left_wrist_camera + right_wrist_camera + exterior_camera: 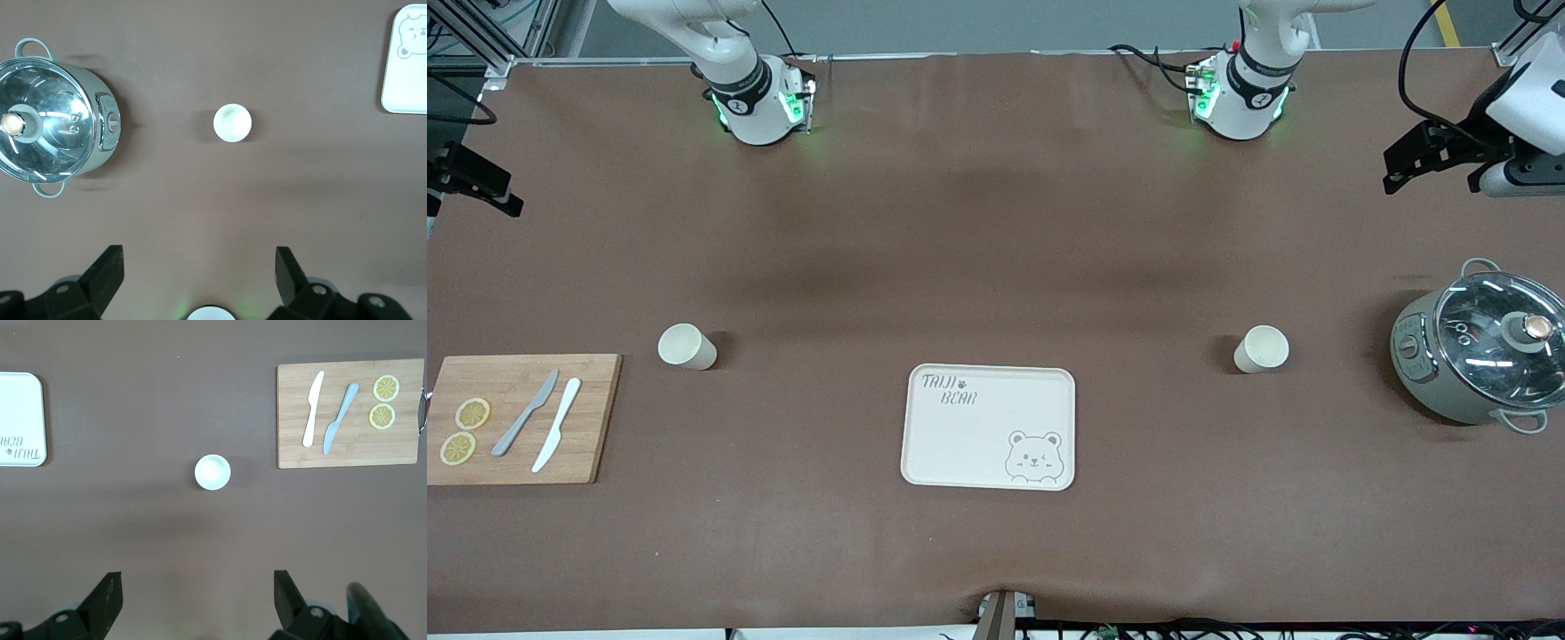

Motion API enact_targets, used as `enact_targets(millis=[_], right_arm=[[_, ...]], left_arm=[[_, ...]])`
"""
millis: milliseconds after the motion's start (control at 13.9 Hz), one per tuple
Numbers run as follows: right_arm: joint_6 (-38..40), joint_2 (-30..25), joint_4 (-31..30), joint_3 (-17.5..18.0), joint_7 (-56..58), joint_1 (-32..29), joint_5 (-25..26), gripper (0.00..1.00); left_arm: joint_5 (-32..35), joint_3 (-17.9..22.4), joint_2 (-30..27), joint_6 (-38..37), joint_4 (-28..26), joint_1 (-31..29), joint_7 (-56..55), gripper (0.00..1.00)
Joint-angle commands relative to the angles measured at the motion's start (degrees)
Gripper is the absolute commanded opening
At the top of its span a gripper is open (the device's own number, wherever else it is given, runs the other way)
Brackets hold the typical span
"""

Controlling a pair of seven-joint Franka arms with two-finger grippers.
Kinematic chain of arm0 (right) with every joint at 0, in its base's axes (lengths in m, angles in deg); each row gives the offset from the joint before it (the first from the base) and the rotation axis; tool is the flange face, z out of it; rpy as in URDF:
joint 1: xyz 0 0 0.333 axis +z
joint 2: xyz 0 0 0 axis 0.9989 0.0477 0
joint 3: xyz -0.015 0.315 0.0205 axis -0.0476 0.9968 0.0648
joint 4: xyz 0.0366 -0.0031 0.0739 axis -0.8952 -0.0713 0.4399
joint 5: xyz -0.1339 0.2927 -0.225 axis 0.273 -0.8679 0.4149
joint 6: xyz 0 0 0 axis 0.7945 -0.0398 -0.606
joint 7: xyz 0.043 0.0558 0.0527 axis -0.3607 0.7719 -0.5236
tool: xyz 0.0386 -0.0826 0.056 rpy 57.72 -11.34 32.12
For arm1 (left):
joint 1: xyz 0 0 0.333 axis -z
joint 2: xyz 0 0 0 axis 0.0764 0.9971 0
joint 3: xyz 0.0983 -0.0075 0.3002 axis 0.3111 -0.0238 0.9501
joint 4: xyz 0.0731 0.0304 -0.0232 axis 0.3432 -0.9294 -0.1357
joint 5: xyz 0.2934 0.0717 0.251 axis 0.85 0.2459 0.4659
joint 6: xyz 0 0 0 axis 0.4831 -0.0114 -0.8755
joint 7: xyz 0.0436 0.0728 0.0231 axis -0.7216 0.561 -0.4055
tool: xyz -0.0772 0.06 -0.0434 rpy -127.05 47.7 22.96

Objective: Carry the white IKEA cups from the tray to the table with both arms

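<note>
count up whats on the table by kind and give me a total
cups: 2
tray: 1
cutting board: 1
knives: 2
lemon slices: 2
pot with glass lid: 1
total: 9

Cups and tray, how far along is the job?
Looks finished: both white cups stand on the table, one toward the right arm's end, one toward the left arm's. The tray is bare. Both claws, left and right, hang open, holding nothing. Nothing appears left.
</note>
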Motion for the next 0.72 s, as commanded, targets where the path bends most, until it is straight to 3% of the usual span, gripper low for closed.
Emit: enact_targets(millis=[0,646], right_arm=[[0.4,-0.5,0.1,0.2,-0.7,-0.4,-0.8,1.00],[0.5,-0.5,0.1,0.2,-0.7,-0.5,-0.8,1.00]], left_arm=[[-0.1,-0.1,-0.3,0.2,0.4,-0.1,0.2,1.00],[-0.1,0.2,0.1,0.1,2.3,-0.3,0.8,1.00]])
